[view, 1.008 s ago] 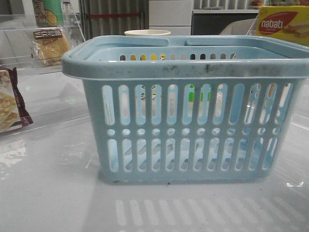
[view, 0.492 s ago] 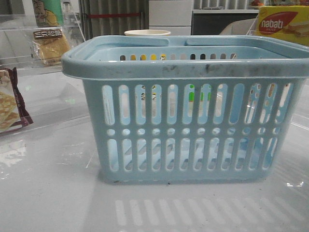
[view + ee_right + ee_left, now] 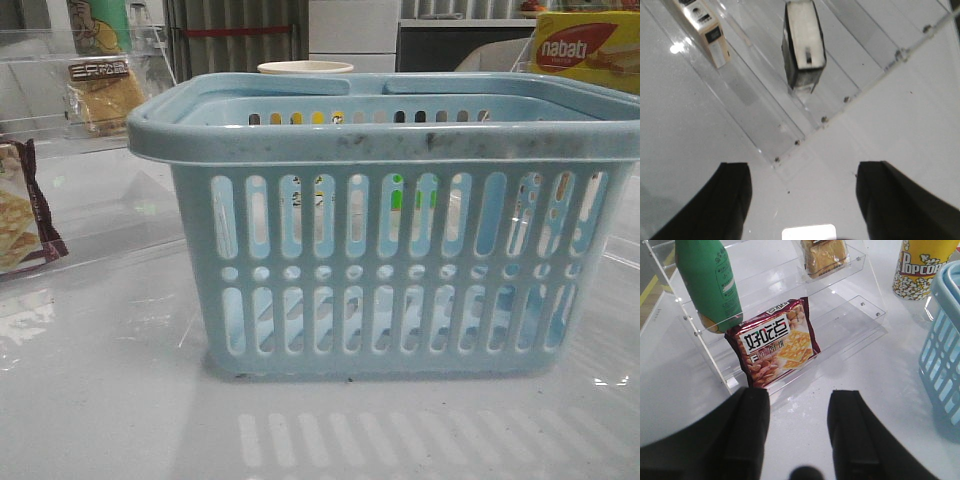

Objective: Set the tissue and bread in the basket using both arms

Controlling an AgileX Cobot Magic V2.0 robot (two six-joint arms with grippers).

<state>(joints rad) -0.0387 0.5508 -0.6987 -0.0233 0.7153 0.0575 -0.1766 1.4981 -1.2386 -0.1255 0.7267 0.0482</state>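
1. Bread sits at upper left of the front frame, a clear packet of golden-tan slices with a dark label strip, up on a clear acrylic shelf; the left wrist camera catches it at the top centre of its frame, on a higher step.
2. Tissue, a dark-wrapped pack with a pale face, stands top centre of the right wrist frame on another clear stepped stand, with a cream box at upper left, well apart from it.
3. Basket fills the middle of the front frame, light blue, slotted, scuffed along the rim, standing on the white worktop; its corner shows at the right edge of the left wrist frame.
4. Left fingers are spread apart, nothing between them, hovering over the worktop just in front of a maroon snack bag leaning at the shelf's lowest step.
5. Right fingers stand wide open too, gripping nothing, bare worktop beneath.
6. Round the edges: a green bottle at upper left, a popcorn tub at upper right, and a yellow Nabati box behind the basket.
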